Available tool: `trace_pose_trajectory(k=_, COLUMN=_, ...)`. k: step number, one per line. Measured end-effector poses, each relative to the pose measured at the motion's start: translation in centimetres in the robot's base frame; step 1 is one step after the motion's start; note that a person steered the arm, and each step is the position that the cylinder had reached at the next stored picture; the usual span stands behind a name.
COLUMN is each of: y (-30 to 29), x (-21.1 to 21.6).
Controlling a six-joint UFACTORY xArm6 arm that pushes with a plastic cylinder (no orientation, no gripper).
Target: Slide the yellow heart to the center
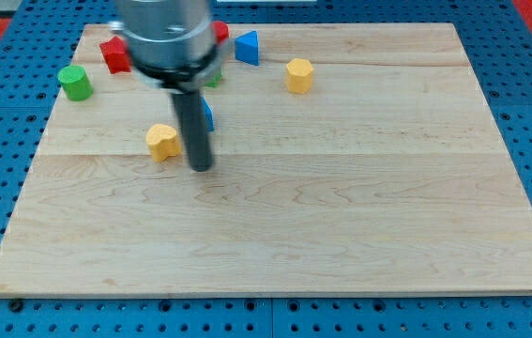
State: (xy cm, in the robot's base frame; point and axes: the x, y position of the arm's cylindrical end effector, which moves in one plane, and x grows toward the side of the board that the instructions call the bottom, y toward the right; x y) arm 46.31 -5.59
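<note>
Camera view shows my tip (pixel 202 167) planted upright, gripping nothing, just right of the yellow heart (pixel 162 142), which lies left of the board's (pixel 341 235) centre; its pointing direction is unclear.

Arm housing (pixel 167 33), upper left of frame: blurred, cut off by top edge. It hides most of a red block (pixel 220 32) and a green block (pixel 214 79). Rod (pixel 193 127) covers most of a blue block (pixel 207 115); shapes indeterminate.
</note>
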Motion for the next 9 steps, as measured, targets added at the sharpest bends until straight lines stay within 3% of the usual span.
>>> trace_pose_trajectory(k=1, y=-5.9, x=0.0)
trace_pose_trajectory(k=2, y=-16.5, x=0.0)
trace_pose_trajectory(k=3, y=-18.2, x=-1.6)
trace_pose_trajectory(k=4, y=-13.9, x=-2.7)
trace_pose_trajectory(k=6, y=2.2, x=-1.9)
trace_pose_trajectory(k=7, y=4.5, x=-1.3)
trace_pose_trajectory(k=8, y=-2.6, x=-0.5)
trace_pose_trajectory(k=9, y=-1.0, x=-3.0)
